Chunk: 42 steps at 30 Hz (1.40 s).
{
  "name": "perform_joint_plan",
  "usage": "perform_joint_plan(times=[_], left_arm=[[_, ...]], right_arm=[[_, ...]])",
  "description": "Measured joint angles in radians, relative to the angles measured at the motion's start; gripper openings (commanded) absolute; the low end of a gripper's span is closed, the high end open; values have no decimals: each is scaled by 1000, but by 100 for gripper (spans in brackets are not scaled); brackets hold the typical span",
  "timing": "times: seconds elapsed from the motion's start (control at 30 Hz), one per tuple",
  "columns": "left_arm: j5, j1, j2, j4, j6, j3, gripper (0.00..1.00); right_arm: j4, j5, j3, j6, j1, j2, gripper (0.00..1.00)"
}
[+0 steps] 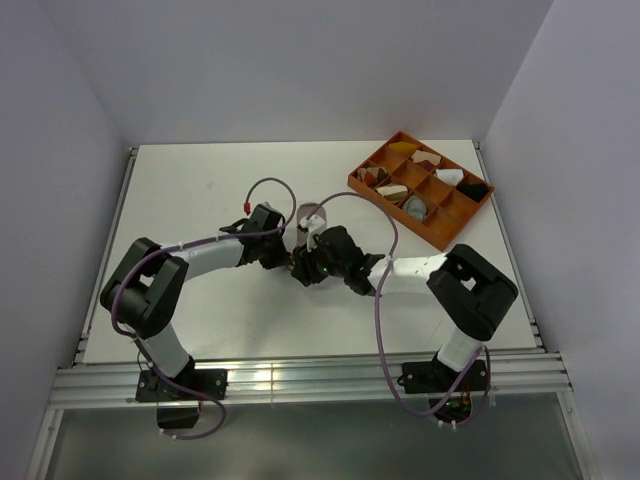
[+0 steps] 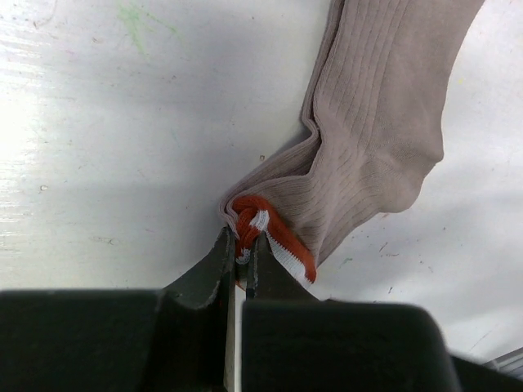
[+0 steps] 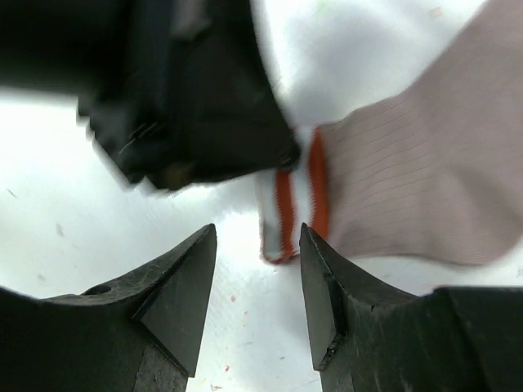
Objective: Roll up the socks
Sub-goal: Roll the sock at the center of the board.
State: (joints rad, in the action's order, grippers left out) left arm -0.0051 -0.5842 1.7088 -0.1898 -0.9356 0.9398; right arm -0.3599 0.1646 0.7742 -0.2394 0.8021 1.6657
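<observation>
A pinkish-tan ribbed sock (image 2: pixel 384 122) lies flat on the white table, its red and white striped cuff (image 2: pixel 278 237) nearest the arms. My left gripper (image 2: pixel 243 241) is shut on the bunched edge of that cuff. In the right wrist view the same sock (image 3: pixel 409 188) stretches away to the right, and my right gripper (image 3: pixel 257 233) stands open just short of the cuff (image 3: pixel 294 204), with nothing between its fingers. The left gripper's dark body (image 3: pixel 204 106) sits close beyond it. From above, both grippers (image 1: pixel 288 252) (image 1: pixel 303 270) meet mid-table over the sock's near end (image 1: pixel 312 213).
An orange divided tray (image 1: pixel 395 215) holding small cloth bundles stands at the back right of the table. Purple cables loop over both arms. Grey walls close the table on the left, back and right.
</observation>
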Motion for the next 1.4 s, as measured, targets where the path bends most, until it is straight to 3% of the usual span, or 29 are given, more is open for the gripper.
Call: perform_joint_plan(times=[0.3, 0.53, 0.63, 0.77, 0.87, 0.97, 1.17, 1.4], left_arm=[[8, 0, 14, -60, 36, 38, 0], [12, 0, 17, -69, 44, 44, 0], [17, 0, 18, -71, 44, 46, 0], [20, 1, 21, -69, 48, 48, 4], [19, 1, 21, -68, 48, 48, 15], [18, 3, 17, -61, 47, 41, 31], [12, 32, -37, -56, 23, -13, 49], [6, 66, -170, -13, -18, -96, 56]], right_arm=[[-54, -269, -34, 181, 147, 24, 50], [-63, -388, -18, 266, 208, 86, 45], [-67, -418, -13, 288, 227, 102, 31], [-71, -438, -8, 299, 235, 109, 0], [-71, -433, -7, 288, 234, 109, 0], [-66, -394, -3, 252, 217, 109, 0], [-34, -172, 27, 127, 107, 109, 0], [-50, 147, 37, -80, -70, 134, 0]])
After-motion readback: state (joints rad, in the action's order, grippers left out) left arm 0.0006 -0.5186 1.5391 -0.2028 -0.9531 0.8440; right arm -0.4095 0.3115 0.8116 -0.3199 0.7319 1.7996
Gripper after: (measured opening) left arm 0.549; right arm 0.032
